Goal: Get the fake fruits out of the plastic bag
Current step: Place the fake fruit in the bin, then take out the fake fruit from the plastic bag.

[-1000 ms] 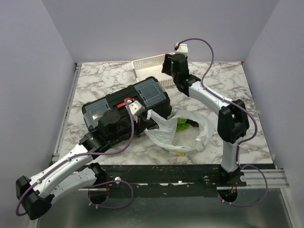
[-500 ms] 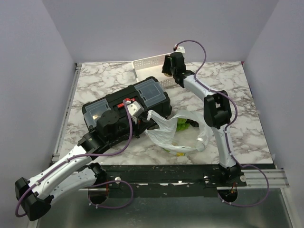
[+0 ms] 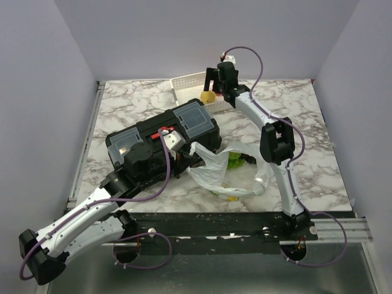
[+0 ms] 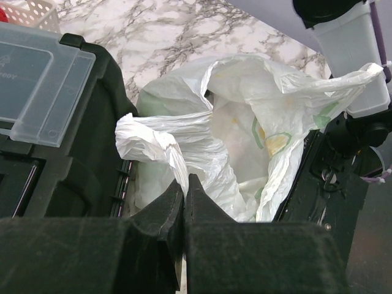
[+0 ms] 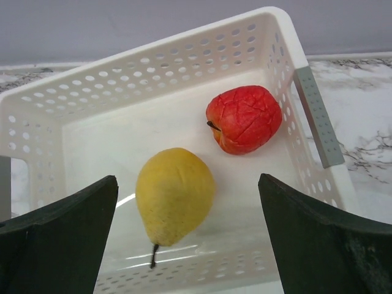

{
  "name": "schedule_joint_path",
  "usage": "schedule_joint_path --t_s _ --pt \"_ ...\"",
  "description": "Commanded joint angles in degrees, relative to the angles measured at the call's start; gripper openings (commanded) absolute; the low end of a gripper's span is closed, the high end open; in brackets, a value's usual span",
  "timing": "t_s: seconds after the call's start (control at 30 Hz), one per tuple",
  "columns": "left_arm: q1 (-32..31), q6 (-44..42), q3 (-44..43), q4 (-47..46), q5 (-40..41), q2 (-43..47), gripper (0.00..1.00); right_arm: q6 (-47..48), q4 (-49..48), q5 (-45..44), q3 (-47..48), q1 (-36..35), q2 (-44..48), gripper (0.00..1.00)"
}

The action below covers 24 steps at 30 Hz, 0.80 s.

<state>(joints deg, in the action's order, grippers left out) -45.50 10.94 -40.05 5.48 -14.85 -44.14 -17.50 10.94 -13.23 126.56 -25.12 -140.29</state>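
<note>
**Over the basket one pincer gapes; at the bag the other pinches**

Under both pincers spreads the table [image 3: 122,110], a flat slab of white marbling veined with grey. Just to the left of the left pincer [image 4: 185,191] stands the toolbox [image 4: 73,153], a black, blocky hard-plastic case with smooth, clear lid panels. Straight ahead of that pincer lies the bag [image 4: 239,165], made of thin, crinkled, milky film, with its mouth slack. The pincer's two dark fingers are pressed together on a twisted, rope-like fold of the bag's rim. Green and yellow patches show dimly through the film. From above, a green fruit [image 3: 234,160] sits in the bag's mouth, ahead of the pincer.

Well apart from the bag, the right pincer [image 5: 187,184] hangs with its fingers spread wide, gripping nothing. Directly below it is the basket [image 5: 288,55], a white, rigid rectangle with rounded corners and walls pierced by rows of small round holes. Inside it, below the gap between the fingers and clear of both, is the pear [image 5: 174,193]. It is yellow, matte and finely speckled, bulbous, tapering to a dark stem. Beyond the pear, off toward the right finger, sits the apple [image 5: 244,119], red and squat, its skin crazed with fine cracks.
</note>
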Motion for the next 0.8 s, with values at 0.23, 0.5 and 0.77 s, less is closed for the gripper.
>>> schedule_joint_path --t_s 0.23,0.5,0.77 --pt "-0.07 1.03 -1.83 -1.04 -3.48 -1.20 0.00 -7.36 1.61 5.36 -37.76 -0.44 39.51 0.95" --pt "-0.04 1.77 -2.80 -0.55 -5.71 -3.73 0.00 -6.39 -7.49 32.63 -68.63 -1.40 72.75 0.95" --pt "-0.08 1.45 -3.27 -0.47 -5.01 -4.23 0.00 -4.68 -3.19 54.44 -82.13 -2.64 89.55 0.94"
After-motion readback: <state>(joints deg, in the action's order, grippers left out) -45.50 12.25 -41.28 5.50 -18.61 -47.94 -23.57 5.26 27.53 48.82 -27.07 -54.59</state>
